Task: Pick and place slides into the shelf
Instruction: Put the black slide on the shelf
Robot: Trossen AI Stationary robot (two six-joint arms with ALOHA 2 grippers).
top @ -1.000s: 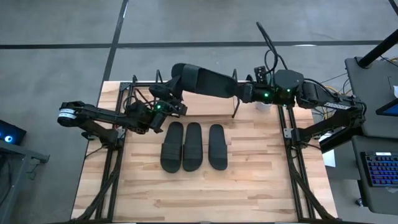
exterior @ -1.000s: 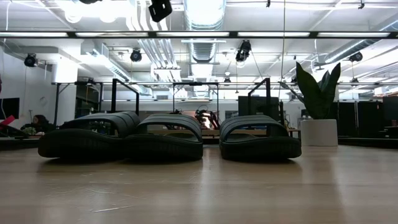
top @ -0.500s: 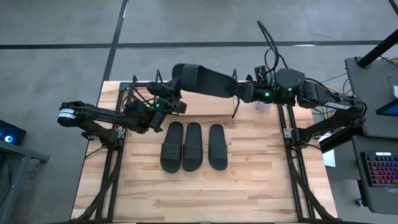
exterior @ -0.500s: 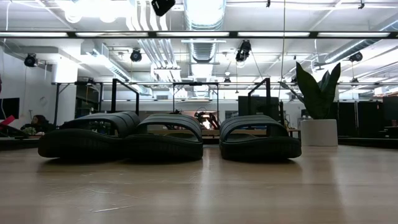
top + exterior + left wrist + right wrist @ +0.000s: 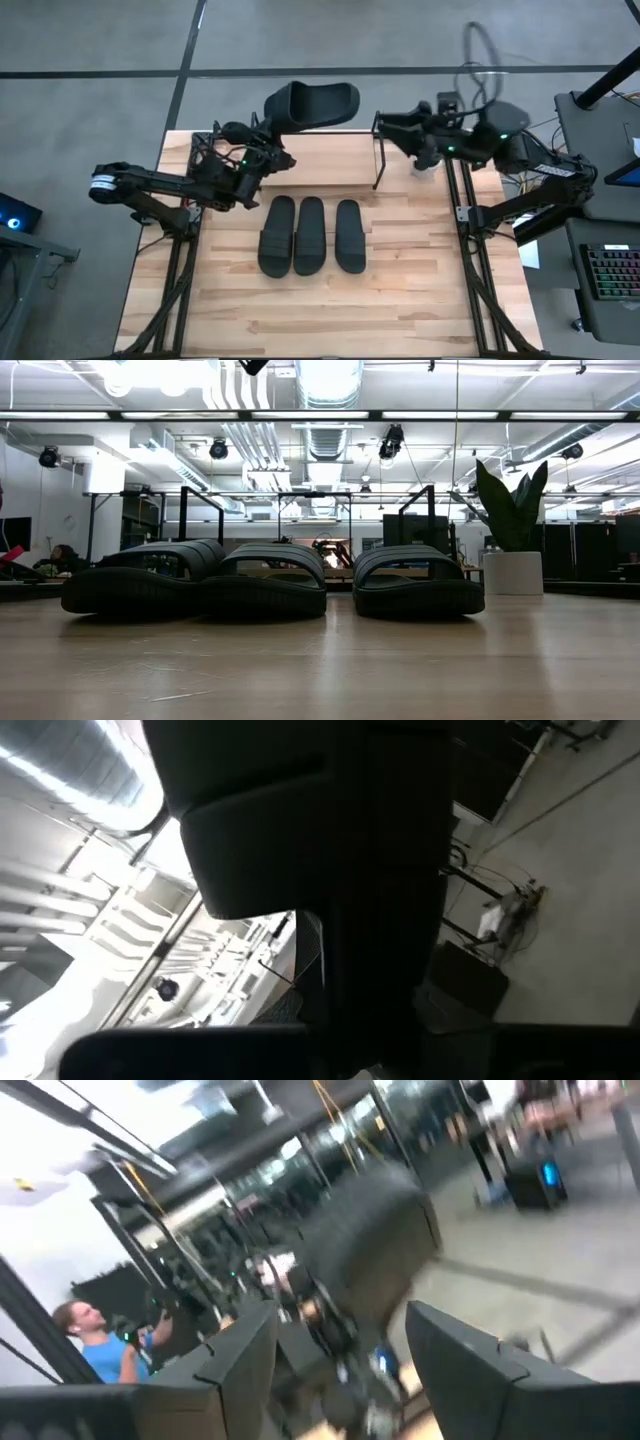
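One black slide point(image 5: 312, 105) hangs in the air over the table's far edge, with my left gripper point(image 5: 270, 128) shut on its left end; it fills the left wrist view point(image 5: 380, 870). My right gripper point(image 5: 388, 127) stands open to the slide's right, apart from it, its fingers point(image 5: 240, 1350) with nothing between them. Three more slides point(image 5: 310, 235) lie side by side, soles down, on the tabletop in the middle point(image 5: 265, 580). The shelf shows as a wooden board point(image 5: 330, 165) with black wire end frames point(image 5: 379, 160) at the far side of the table. My left gripper holds the slide by its left end point(image 5: 278, 112), coming from the table's left and pointing slightly up. The gripper's own body hides the fingers on it. The slide is lifted clear, sticking out to the right beyond the gripper, turned on its side.
A potted plant in a white pot point(image 5: 424, 170) stands at the table's far right, beneath the right gripper. A keyboard point(image 5: 610, 270) lies off the table's right. The near half of the tabletop point(image 5: 320, 310) is bare wood. A person point(image 5: 95, 1345) is in the room beyond.
My right gripper has opened, let go of the slide's right end and drawn back up and toward the table's right edge. The slide, before held between both grippers, now hangs from my left gripper alone; it has rolled onto its side and shifted toward the far edge.
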